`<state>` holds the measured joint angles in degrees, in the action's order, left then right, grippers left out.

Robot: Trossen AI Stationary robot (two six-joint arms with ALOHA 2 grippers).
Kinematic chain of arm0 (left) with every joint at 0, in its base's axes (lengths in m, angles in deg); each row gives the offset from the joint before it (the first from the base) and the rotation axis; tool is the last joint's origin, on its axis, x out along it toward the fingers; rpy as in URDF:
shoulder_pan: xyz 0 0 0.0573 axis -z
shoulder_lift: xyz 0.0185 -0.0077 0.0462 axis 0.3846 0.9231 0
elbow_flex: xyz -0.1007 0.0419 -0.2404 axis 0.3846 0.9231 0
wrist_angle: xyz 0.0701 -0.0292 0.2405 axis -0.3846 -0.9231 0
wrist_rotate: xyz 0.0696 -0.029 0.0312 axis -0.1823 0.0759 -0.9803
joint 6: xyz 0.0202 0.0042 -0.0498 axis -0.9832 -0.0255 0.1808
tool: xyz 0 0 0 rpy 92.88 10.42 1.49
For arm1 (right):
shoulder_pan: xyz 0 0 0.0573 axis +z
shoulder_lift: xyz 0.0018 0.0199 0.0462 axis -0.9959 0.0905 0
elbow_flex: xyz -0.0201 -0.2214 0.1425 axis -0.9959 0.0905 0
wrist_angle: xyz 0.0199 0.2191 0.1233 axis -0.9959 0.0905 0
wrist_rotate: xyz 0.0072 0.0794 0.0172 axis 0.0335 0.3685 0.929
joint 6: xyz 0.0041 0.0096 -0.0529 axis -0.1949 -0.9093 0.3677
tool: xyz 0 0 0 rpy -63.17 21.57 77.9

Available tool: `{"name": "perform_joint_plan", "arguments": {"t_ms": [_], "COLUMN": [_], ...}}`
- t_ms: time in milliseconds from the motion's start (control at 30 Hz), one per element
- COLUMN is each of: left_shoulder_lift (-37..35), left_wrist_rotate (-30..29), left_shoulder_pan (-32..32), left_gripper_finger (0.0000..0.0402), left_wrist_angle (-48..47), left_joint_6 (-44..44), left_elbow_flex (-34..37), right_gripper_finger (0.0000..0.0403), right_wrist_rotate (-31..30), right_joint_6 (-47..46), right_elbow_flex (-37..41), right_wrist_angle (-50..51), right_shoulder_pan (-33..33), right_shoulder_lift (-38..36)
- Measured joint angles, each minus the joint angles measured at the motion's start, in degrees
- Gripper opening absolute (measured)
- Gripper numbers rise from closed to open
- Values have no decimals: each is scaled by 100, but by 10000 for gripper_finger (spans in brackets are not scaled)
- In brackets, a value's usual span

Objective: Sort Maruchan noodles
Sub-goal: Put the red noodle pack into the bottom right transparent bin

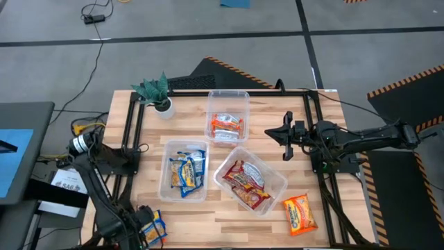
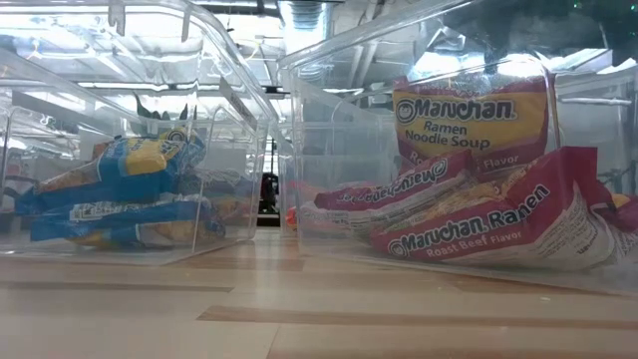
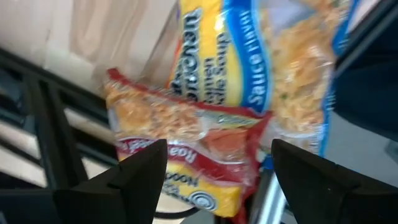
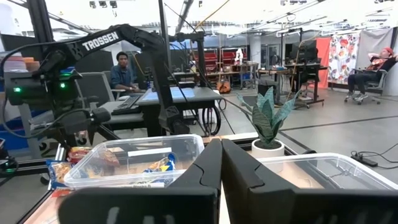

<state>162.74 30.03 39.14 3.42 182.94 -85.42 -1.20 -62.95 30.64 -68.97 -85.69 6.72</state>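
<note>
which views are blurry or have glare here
Left wrist view: the blue-yellow packet and the red packet are soft and smeared. Low view: ceiling lights glare off the clear bin walls, and the near table is out of focus. High view: even light, no strong glare.

Left gripper (image 1: 142, 232) partly cut off; packets (image 3: 211, 124) blurred

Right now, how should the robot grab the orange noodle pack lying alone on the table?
Come straight down from above with the right tool, which hangs shut near the table's right side. The orange pack lies flat and alone by the front right corner, clear of the bins. Pinching it across its short width, near the middle, looks safest, since its flat, crinkly wrapper offers no handle.
</note>
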Motion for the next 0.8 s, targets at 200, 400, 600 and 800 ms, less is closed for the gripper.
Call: {"name": "perform_joint_plan", "arguments": {"t_ms": [200, 400, 600, 800], "left_shoulder_lift": [-5, 5, 8, 8], "left_wrist_rotate": [26, 41, 311, 235], "left_shoulder_pan": [-2, -16, -11, -15], "left_gripper_finger": [274, 274, 274, 274], "left_wrist_angle": [-12, 349, 577, 571], "left_joint_6": [36, -127, -49, -111], "left_elbow_flex": [74, 340, 664, 678], "right_gripper_finger": [28, 28, 28, 28], "right_wrist_rotate": [0, 0, 1, 2], "right_joint_6": [-18, -35, -111, -113], "right_elbow_flex": [0, 0, 0, 0], "right_wrist_angle": [47, 144, 140, 177], "right_shoulder_pan": [0, 0, 0, 0], "right_shoulder_lift": [0, 0, -2, -2]}}
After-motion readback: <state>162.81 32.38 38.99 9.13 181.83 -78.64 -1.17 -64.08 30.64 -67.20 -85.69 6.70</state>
